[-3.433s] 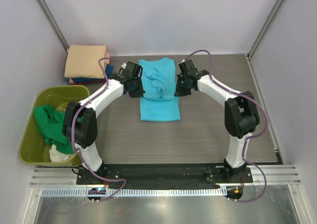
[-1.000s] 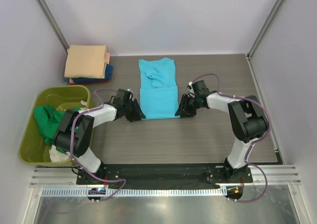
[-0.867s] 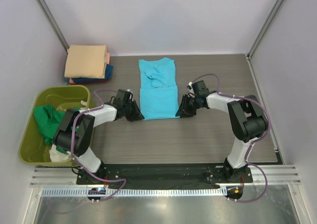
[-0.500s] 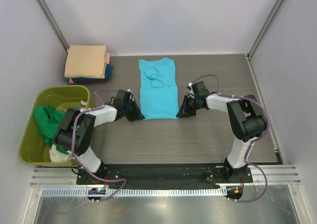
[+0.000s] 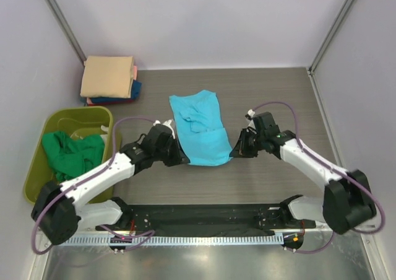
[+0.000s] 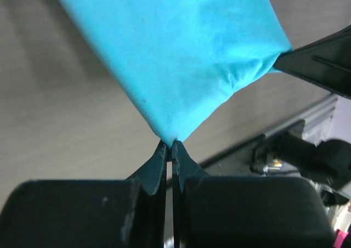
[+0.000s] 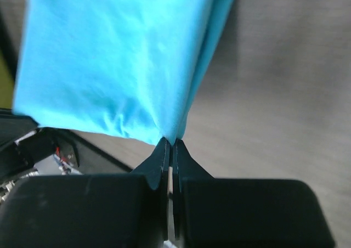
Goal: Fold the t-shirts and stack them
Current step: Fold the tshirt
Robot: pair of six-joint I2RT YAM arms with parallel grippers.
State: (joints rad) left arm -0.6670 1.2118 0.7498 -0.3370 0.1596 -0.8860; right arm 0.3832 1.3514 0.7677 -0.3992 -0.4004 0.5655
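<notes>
mid-fold: the left fingers [image 6: 162, 155] and right fingers [image 7: 163, 152] were each clamped on a near corner of the turquoise t-shirt [image 5: 198, 128], which lay mid-frame on the table [image 5: 272, 94]. next, both corners should probably travel evenly toward the collar.

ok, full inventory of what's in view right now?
turquoise shirt: one, turquoise, mid-table, partly folded
folded shirts: one pile, tan on top with pink, dark blue and red edges below, far-left corner of the table
green shirt: one, green, crumpled in the bin
bin: one, olive-yellow, left edge
table: one, dark grey wood grain
left gripper: one, black, shut on the turquoise shirt's near-left corner
right gripper: one, black, shut on its near-right corner
</notes>
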